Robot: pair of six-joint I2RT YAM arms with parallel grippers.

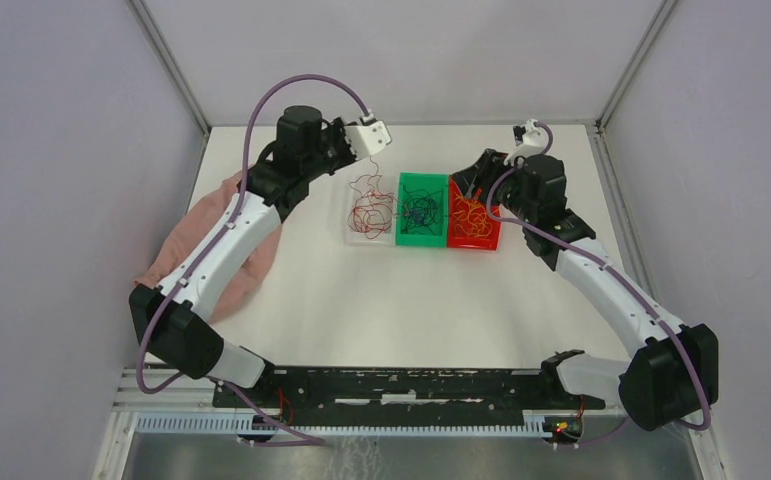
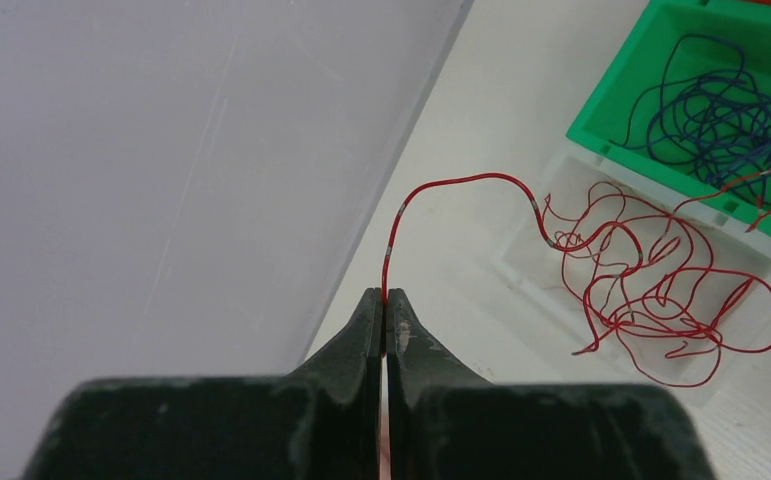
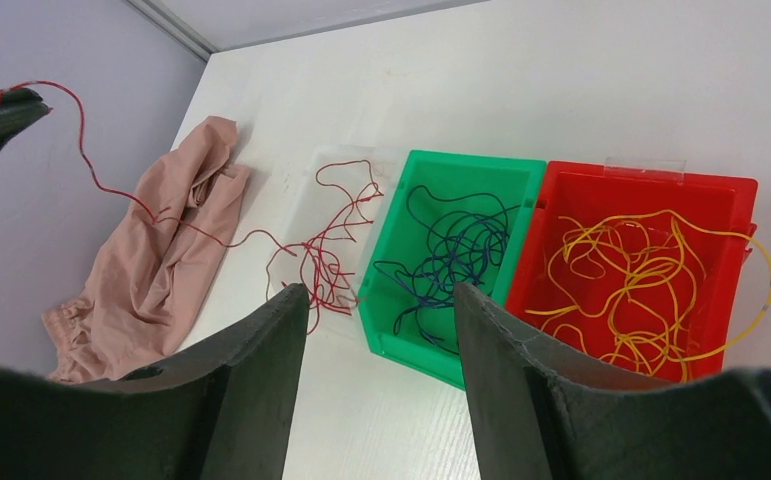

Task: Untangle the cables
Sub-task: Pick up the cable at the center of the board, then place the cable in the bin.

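Left gripper [image 2: 385, 300]: jaws pressed together, pinching the end of one thin red wire [image 2: 461, 182]. From the tips the strand rises, arcs right, then drops to the red tangle [image 2: 661, 300] in the clear plastic tray [image 2: 536, 285] (the rest of the bundle lies there). I judge the pull should follow that line, away from the tray. Right gripper [image 3: 379, 292]: jaws spread, empty, hovering near the red plastic bin of yellow wires, well apart from the red strand, so the left arm is nearer.

I take the middle bin [image 1: 423, 177] as centre: left bin [image 1: 371, 240] against its left, right bin [image 1: 473, 246] against its right, cables [image 1: 421, 208] in all three, cloth [image 1: 256, 270] well left.
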